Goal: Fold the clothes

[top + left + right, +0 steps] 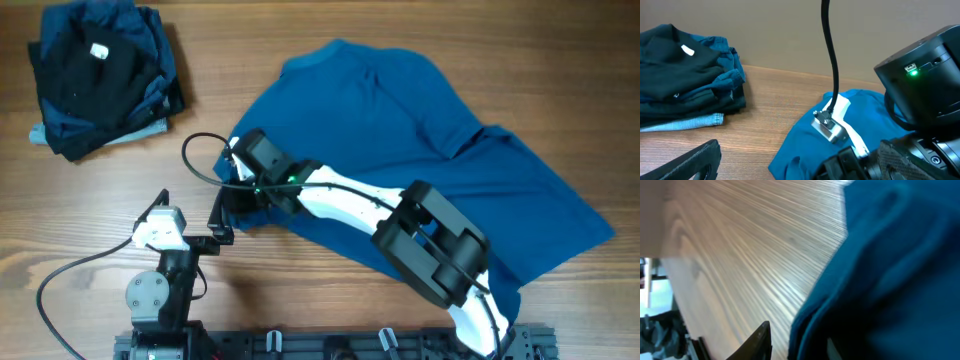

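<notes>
While the shirt (400,130) is spread on the table (100,210), the right gripper (240,195) is set at its left edge, grip not discernible; the left gripper (220,218) is held wide.

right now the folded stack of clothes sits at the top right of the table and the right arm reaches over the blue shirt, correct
Not quite. The folded stack sits at the top left of the table, not the top right, as the overhead view shows. The rest holds: the right arm reaches over the blue shirt.
</notes>
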Robot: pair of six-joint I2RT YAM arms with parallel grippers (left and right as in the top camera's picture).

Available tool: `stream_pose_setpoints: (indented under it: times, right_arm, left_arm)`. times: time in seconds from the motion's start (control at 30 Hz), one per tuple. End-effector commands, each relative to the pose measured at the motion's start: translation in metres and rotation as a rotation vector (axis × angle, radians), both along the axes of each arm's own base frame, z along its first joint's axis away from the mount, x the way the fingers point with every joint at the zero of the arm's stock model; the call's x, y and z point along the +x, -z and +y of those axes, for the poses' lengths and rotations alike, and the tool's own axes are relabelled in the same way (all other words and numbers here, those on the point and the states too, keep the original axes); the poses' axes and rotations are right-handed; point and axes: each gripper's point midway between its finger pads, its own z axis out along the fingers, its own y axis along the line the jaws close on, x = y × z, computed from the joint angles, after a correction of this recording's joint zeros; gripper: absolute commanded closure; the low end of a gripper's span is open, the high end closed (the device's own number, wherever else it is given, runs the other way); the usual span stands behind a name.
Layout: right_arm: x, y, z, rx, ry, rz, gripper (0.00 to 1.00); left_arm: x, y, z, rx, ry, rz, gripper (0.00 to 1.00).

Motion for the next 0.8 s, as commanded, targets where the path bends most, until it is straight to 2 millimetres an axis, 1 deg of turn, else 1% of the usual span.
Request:
stream_pose_setpoints:
  times: [0.0, 0.03, 0.07, 0.13, 0.17, 0.2, 0.23, 0.27, 0.3, 0.33, 0.43, 0.5, 0.6, 0.67, 0.7, 0.77]
  right_arm:
    - [0.042, -0.056, -0.033, -0.009, 0.06, -0.17, 0.44]
    - [0.06, -0.078, -0.055, -0.041, 0.131, -0.225, 0.22]
    - [0.08, -0.101, -0.084, -0.071, 0.221, -0.27, 0.16]
    - [0.113, -0.141, -0.145, -0.085, 0.37, -0.307, 0.1]
    - [0.125, -0.152, -0.175, -0.096, 0.426, -0.31, 0.09]
    - [0.135, -0.159, -0.201, -0.11, 0.475, -0.315, 0.06]
    - [0.142, -0.161, -0.227, -0.131, 0.518, -0.309, 0.04]
    - [0.153, -0.157, -0.265, -0.173, 0.587, -0.283, 0.03]
    - [0.16, -0.144, -0.301, -0.233, 0.623, -0.257, 0.02]
    - [0.162, -0.127, -0.331, -0.299, 0.639, -0.225, 0.02]
    - [0.159, -0.078, -0.393, -0.428, 0.717, -0.07, 0.01]
    - [0.153, -0.048, -0.421, -0.465, 0.785, 0.051, 0.01]
    - [0.146, -0.021, -0.443, -0.475, 0.926, 0.201, 0.0]
    - [0.138, -0.017, -0.461, -0.555, 1.042, 0.243, 0.0]
    - [0.134, -0.016, -0.466, -0.579, 1.067, 0.256, 0.0]
    - [0.129, -0.012, -0.465, -0.588, 1.055, 0.266, 0.0]
  left_arm:
    - [0.0, 0.002, 0.002, 0.012, -0.009, 0.001, 0.0]
    - [0.0, 0.002, 0.002, 0.012, -0.009, 0.001, 0.0]
    - [0.0, 0.002, 0.002, 0.012, -0.009, 0.0, 0.0]
    - [0.0, 0.002, 0.002, 0.012, -0.009, 0.001, 0.0]
    - [0.0, 0.002, 0.002, 0.012, -0.009, 0.0, 0.0]
    - [0.0, 0.002, 0.002, 0.012, -0.009, 0.001, 0.0]
    - [0.0, 0.002, 0.002, 0.012, -0.009, 0.001, 0.0]
    - [0.0, 0.002, 0.002, 0.012, -0.009, 0.001, 0.0]
    - [0.0, 0.002, 0.002, 0.012, -0.009, 0.001, 0.0]
    - [0.0, 0.002, 0.002, 0.012, -0.009, 0.0, 0.0]
    - [0.0, 0.002, 0.002, 0.012, -0.009, 0.0, 0.0]
    - [0.0, 0.002, 0.002, 0.012, -0.009, 0.0, 0.0]
    - [0.0, 0.002, 0.002, 0.012, -0.009, 0.001, 0.0]
    - [0.0, 0.002, 0.002, 0.012, -0.009, 0.0, 0.0]
    - [0.0, 0.002, 0.002, 0.012, -0.009, 0.001, 0.0]
    - [0.0, 0.002, 0.002, 0.012, -0.009, 0.001, 0.0]
